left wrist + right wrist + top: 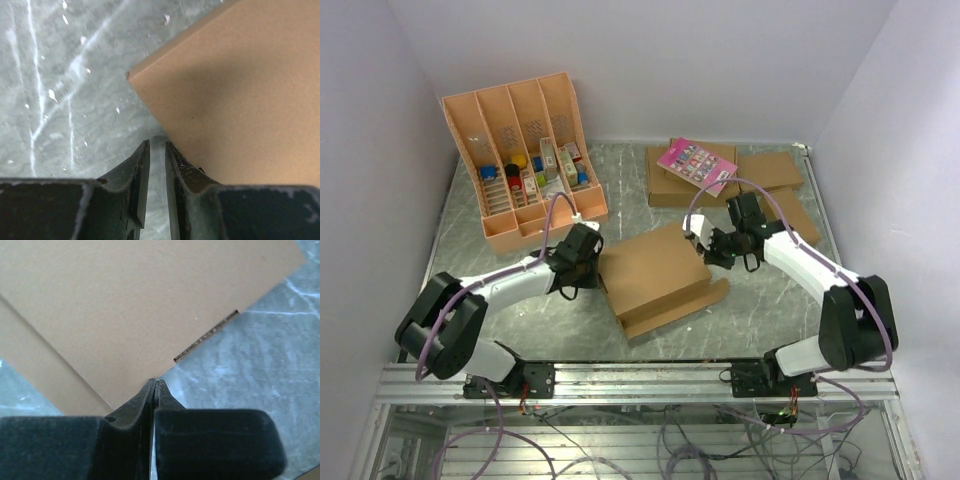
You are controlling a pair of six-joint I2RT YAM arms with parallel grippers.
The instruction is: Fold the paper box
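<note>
You're bracing the paper box [655, 275]: left hand [157, 144] barely parted, right hand [155, 382] pressed together; next probably lift a flap.

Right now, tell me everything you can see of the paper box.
The paper box is plain brown corrugated cardboard, rectangular with raised sides, lying askew on the grey marbled table. A narrower folded layer steps out along its near edge. The left gripper, barely open, sits at its left edge; the right gripper, shut, meets its right edge.
</note>
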